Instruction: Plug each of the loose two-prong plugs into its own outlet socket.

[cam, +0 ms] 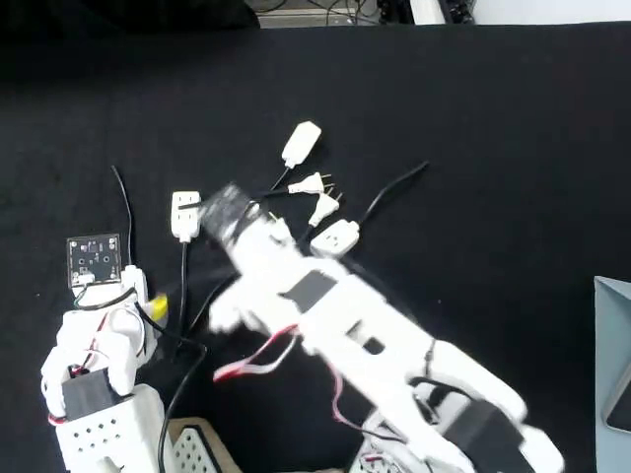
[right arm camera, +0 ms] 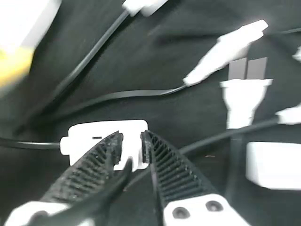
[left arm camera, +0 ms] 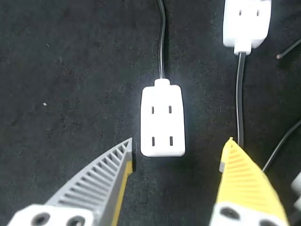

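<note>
Two loose white two-prong plugs [cam: 308, 183] [cam: 323, 208] lie side by side mid-table, one pictured large [right arm camera: 247, 99] in the right wrist view. White outlet sockets lie around them: one far [cam: 301, 144], one near [cam: 335, 237], one to the left [cam: 184, 214]. My right gripper [cam: 225, 210] hovers by that left socket [right arm camera: 101, 139], its black fingers [right arm camera: 130, 135] closed on a black cord. My left gripper [left arm camera: 179, 143] stands open at the near left [cam: 146, 294]. A four-slot socket [left arm camera: 162, 121] lies just ahead of its grey and yellow fingers.
Black cords trail from the sockets and plugs across the black cloth [cam: 493, 148], some crossing under the right arm. A grey-blue object [cam: 613, 355] sits at the right edge. The left arm's yellow finger [right arm camera: 14, 61] is close beside my right gripper.
</note>
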### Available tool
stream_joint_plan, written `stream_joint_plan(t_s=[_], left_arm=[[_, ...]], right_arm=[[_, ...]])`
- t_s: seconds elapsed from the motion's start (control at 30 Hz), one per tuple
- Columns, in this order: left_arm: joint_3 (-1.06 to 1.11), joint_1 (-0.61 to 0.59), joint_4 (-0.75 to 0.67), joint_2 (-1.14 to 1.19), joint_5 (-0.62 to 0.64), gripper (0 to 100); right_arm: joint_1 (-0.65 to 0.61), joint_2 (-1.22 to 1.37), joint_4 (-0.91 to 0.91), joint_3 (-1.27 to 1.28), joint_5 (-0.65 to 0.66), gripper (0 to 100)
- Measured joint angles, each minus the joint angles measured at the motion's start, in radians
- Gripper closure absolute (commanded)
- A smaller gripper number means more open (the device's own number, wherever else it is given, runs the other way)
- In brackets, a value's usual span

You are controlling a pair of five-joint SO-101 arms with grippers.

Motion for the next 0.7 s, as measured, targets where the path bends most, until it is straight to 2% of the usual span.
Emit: stream_joint_plan(t_s=[0.13,0.3,0.43,0.7], left_arm=[[0.003,0.000,0.000,-0.002,0.003,70],[0.003,0.000,0.000,-0.003,0.002,70],[0.003,0.000,0.000,0.000,0.002,70],[0.003,0.000,0.000,0.000,0.000,70]], right_arm=[[0.103,-0.094,0.051,-0.110,-0.029,98.7],[0.212,-0.103,0.025,-0.230,-0.037,98.7],[0.311,-0.060,-0.109,-0.269,-0.037,98.7],[0.499,0.195,-0.454,-0.311,-0.037,98.7]])
